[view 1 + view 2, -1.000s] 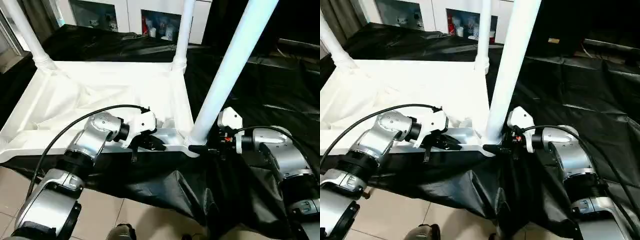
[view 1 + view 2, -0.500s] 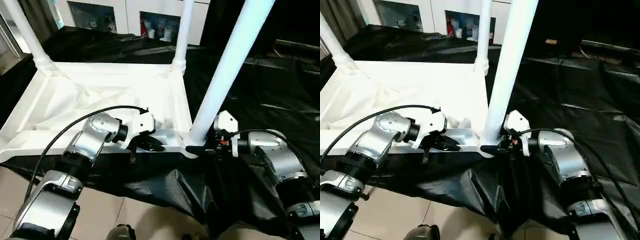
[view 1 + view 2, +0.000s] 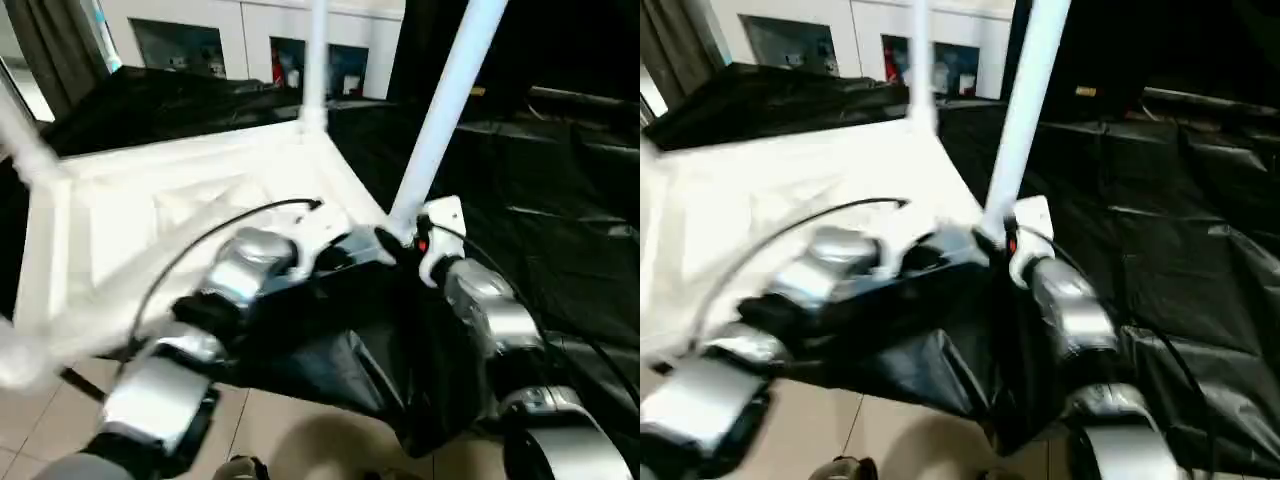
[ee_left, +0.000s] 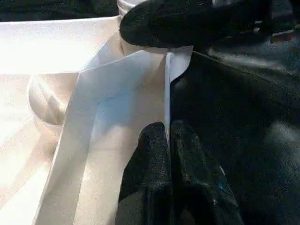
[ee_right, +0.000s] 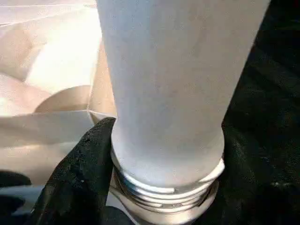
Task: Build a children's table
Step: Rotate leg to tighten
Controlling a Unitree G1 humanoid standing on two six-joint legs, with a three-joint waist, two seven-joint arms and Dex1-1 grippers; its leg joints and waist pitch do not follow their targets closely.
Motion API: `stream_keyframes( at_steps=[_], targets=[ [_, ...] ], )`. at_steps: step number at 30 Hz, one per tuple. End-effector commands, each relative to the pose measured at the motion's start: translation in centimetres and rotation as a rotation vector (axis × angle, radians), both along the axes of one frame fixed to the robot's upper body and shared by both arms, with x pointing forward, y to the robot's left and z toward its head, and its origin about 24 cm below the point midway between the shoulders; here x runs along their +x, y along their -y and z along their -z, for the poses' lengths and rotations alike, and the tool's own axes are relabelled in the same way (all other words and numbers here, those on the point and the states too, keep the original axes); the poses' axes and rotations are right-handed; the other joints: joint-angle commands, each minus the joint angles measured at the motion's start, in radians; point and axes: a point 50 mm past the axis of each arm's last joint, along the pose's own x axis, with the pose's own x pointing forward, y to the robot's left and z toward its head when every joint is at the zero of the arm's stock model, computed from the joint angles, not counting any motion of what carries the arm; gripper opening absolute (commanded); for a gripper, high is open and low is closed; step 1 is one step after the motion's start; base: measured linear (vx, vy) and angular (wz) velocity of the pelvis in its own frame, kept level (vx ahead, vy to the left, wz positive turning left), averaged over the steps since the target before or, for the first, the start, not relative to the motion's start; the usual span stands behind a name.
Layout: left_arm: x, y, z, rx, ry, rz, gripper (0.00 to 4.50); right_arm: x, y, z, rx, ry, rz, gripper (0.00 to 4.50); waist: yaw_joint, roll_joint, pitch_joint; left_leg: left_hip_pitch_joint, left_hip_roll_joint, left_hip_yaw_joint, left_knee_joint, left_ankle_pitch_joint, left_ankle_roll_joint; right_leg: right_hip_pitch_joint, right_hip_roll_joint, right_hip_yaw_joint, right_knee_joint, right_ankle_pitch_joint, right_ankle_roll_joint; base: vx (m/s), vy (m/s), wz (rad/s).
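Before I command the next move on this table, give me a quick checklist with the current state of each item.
1. Left gripper pinched on the edge wall of the table top: ok, fingers shut on the thin white wall.
2. Right gripper around the base of the near leg: ok, black fingers on both sides of it.
3. Near leg fully screwed in: not ok, threads visible below the leg.
4. Near leg upright: cannot tell, it leans in the head views.
5. Far leg in its socket: ok.
6. Black sheet free of the grippers: cannot tell.
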Motion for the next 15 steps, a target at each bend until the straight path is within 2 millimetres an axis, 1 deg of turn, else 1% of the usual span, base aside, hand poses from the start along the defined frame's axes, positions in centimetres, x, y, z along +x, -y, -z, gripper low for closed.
stream_keyframes(
  at_steps=[1, 2, 3, 5, 7, 8, 9, 10, 11, 12, 13, 14, 15],
  targets=[
    [-0.2, 2.4, -0.4, -0.023, 0.030, 0.025, 0.00, -1.7, -3.6, 3.2, 0.017, -0.157, -0.127, 2.77, -0.003, 0.004, -0.053, 0.030, 0.050, -0.034, -0.086, -0.330, -0.018, 0.015, -0.063, 0.044, -0.092, -0.242, -0.190, 0.000, 0.000, 0.00],
    [-0.2, 2.4, -0.4, -0.024, 0.028, 0.029, 0.00, -1.6, -3.7, 3.1, 0.023, -0.151, -0.133, 2.77, -0.004, 0.003, -0.052, 0.029, 0.050, -0.034, -0.087, -0.329, -0.013, 0.015, -0.063, 0.044, -0.092, -0.243, -0.189, 0.000, 0.000, 0.00],
    [-0.3, 2.3, -0.3, -0.023, 0.029, 0.038, 0.00, -1.5, -3.8, 2.9, 0.032, -0.142, -0.138, 3.12, -0.004, 0.005, -0.051, 0.028, 0.050, -0.034, -0.088, -0.338, -0.008, 0.015, -0.063, 0.046, -0.095, -0.258, -0.186, 0.000, 0.000, 0.00],
    [-0.2, 2.2, -0.3, -0.023, 0.025, 0.043, 0.00, -1.4, -3.8, 2.8, 0.037, -0.134, -0.133, 3.47, -0.005, 0.004, -0.050, 0.029, 0.050, -0.037, -0.089, -0.358, -0.007, 0.012, -0.066, 0.047, -0.099, -0.306, -0.176, 0.000, 0.000, 0.00],
    [-0.1, 1.5, -0.3, -0.023, 0.023, 0.052, 0.00, -0.9, -3.4, 2.1, 0.044, -0.100, -0.140, 3.56, -0.005, 0.002, -0.051, 0.030, 0.050, -0.037, -0.089, -0.364, -0.006, 0.010, -0.067, 0.048, -0.102, -0.324, -0.173, 0.000, 0.000, 0.00],
    [-0.1, 1.1, -0.4, -0.024, 0.023, 0.061, 0.00, -0.8, -3.1, 1.8, 0.046, -0.082, -0.155, 3.56, -0.006, 0.002, -0.050, 0.027, 0.050, -0.038, -0.090, -0.365, -0.004, 0.012, -0.068, 0.048, -0.102, -0.337, -0.169, 0.000, 0.000, 0.00],
    [-0.2, 0.7, -0.5, -0.025, 0.030, 0.093, 0.00, -0.7, -2.7, 1.4, 0.044, -0.062, -0.206, 3.56, -0.005, 0.001, -0.051, 0.025, 0.050, -0.038, -0.091, -0.349, 0.005, 0.013, -0.068, 0.047, -0.103, -0.330, -0.164, 0.000, 0.000, 0.00],
    [-0.2, 0.5, -0.5, -0.027, 0.026, 0.107, 0.00, -0.8, -2.5, 1.2, 0.038, -0.054, -0.230, 3.56, -0.005, -0.002, -0.052, 0.025, 0.050, -0.037, -0.090, -0.339, 0.011, 0.014, -0.067, 0.047, -0.102, -0.313, -0.166, 0.000, 0.000, 0.00],
    [-0.3, 0.1, -0.5, -0.025, 0.019, 0.132, 0.00, -0.9, -2.0, 1.0, 0.018, -0.042, -0.284, 3.56, -0.004, -0.002, -0.053, 0.025, 0.051, -0.036, -0.090, -0.324, 0.017, 0.015, -0.066, 0.047, -0.100, -0.293, -0.169, 0.000, 0.000, 0.00],
    [-0.5, -0.2, -0.5, -0.028, 0.021, 0.172, 0.00, -1.1, -1.6, 0.8, -0.005, -0.032, -0.340, 3.56, -0.002, -0.003, -0.056, 0.019, 0.052, -0.035, -0.089, -0.270, 0.046, 0.023, -0.065, 0.045, -0.096, -0.223, -0.182, 0.000, 0.000, 0.00],
    [-0.7, -0.3, -0.5, -0.029, 0.022, 0.194, 0.00, -1.3, -1.4, 0.7, -0.016, -0.028, -0.368, 3.56, -0.002, -0.003, -0.056, 0.019, 0.052, -0.035, -0.089, -0.270, 0.046, 0.023, -0.065, 0.045, -0.096, -0.223, -0.182, 0.000, 0.000, 0.00],
    [-0.9, -0.6, -0.5, -0.034, 0.013, 0.229, 0.00, -1.5, -1.0, 0.5, -0.033, -0.020, -0.416, 3.56, -0.003, -0.004, -0.056, 0.016, 0.053, -0.033, -0.087, -0.242, 0.063, 0.023, -0.065, 0.045, -0.093, -0.186, -0.200, 0.000, 0.000, 0.00],
    [-1.2, -1.5, -0.4, -0.036, -0.013, 0.281, 0.00, -1.9, 0.4, -0.2, -0.052, -0.004, -0.498, 3.56, -0.003, -0.007, -0.059, 0.015, 0.051, -0.030, -0.081, -0.215, 0.076, 0.025, -0.064, 0.046, -0.086, -0.141, -0.216, 0.000, 0.000, 0.00]
  ],
)
